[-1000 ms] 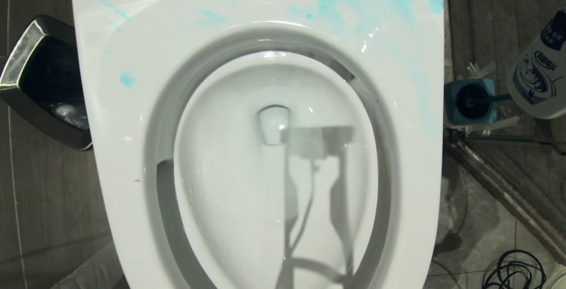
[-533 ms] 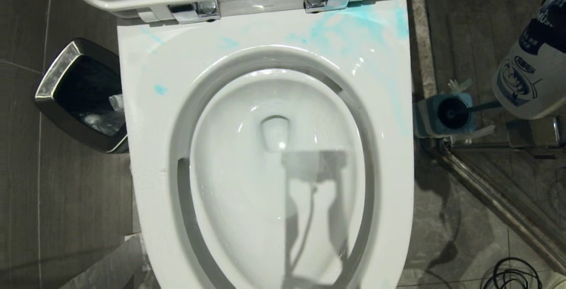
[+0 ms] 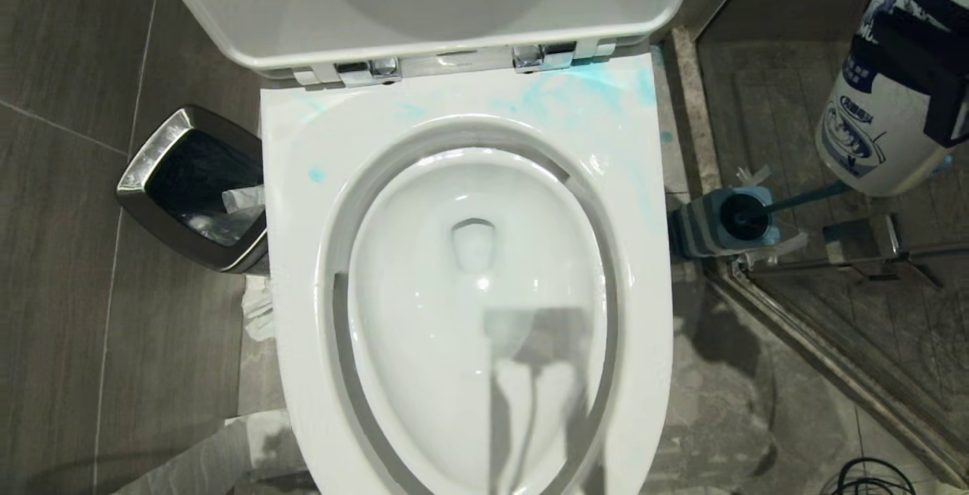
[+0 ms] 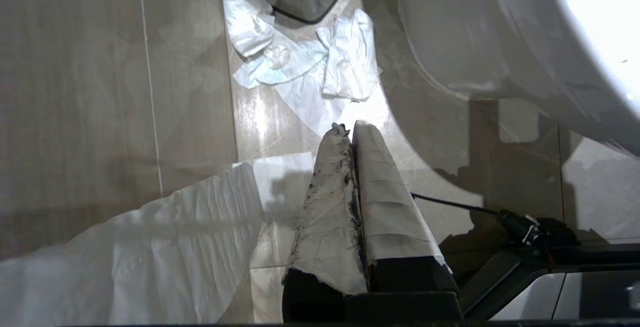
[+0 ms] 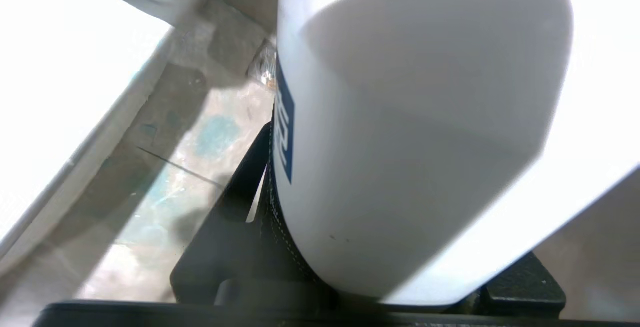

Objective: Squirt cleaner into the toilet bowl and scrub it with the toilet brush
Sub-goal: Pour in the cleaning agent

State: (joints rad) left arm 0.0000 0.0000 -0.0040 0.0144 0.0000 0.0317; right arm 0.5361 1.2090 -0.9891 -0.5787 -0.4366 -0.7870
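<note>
Cleaner bottle (image 3: 882, 109) is sitting clamped in the right hand (image 3: 920, 79) beside the toilet bowl (image 3: 477, 306); squirting is coming next, needing it tipped over the bowl. Left hand (image 4: 347, 132) is resting pressed together.

One toilet (image 3: 651, 268), lid up; one cleaner bottle (image 3: 878, 132); one toilet brush (image 3: 746, 211) in one holder (image 3: 693, 230); one waste bin (image 3: 147, 158); two hinges (image 3: 367, 70); two crumpled tissues (image 4: 300, 62) on floor; one cable coil (image 3: 870, 476)
</note>
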